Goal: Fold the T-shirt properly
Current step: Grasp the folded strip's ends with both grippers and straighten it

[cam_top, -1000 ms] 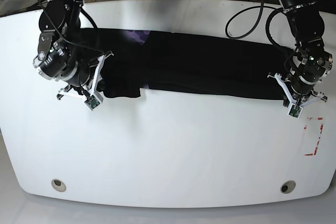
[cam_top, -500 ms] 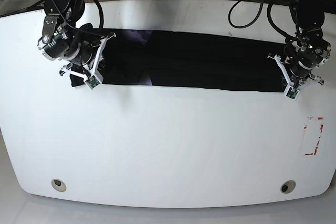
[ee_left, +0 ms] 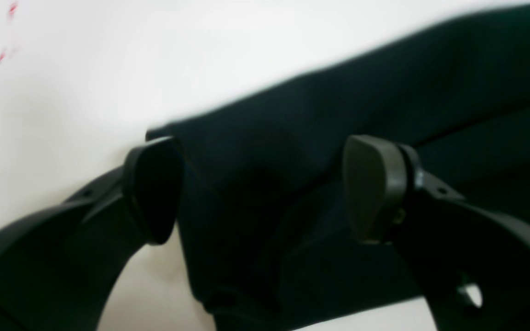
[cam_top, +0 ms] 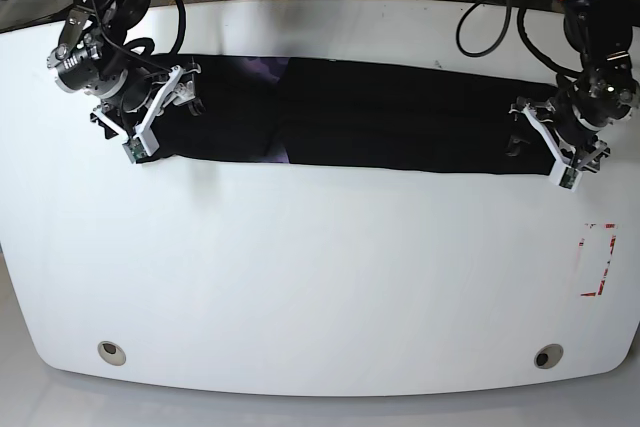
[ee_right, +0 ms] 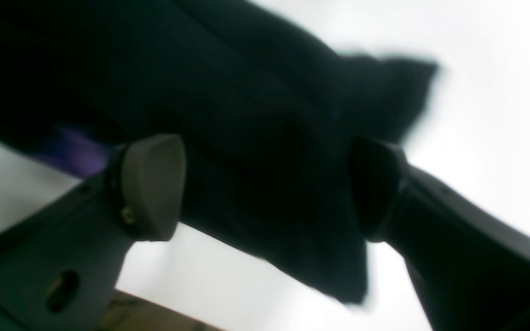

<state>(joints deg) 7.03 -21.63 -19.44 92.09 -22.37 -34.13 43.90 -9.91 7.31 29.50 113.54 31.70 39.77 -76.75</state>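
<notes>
The black T-shirt (cam_top: 380,117) lies as a long folded band across the far half of the white table (cam_top: 320,277). A purplish patch (cam_top: 262,69) shows near its left end. My right gripper (cam_top: 185,97) is at the shirt's left end. In the right wrist view it (ee_right: 265,188) is open, with the shirt's end (ee_right: 265,119) lying between the spread fingers (ee_right: 152,184). My left gripper (cam_top: 525,132) is at the shirt's right end. In the left wrist view it (ee_left: 262,188) is open over the shirt's corner (ee_left: 265,151).
A rectangle of red tape marks (cam_top: 598,259) sits on the table near the right edge and also shows in the left wrist view (ee_left: 2,55). Two round holes (cam_top: 108,351) (cam_top: 546,356) lie near the front edge. Black cables (cam_top: 490,17) hang at the back.
Both arms have moved toward the far edge and outward. The cloth flap that stuck out at the shirt's front left is gone, and the front edge now runs straight.
</notes>
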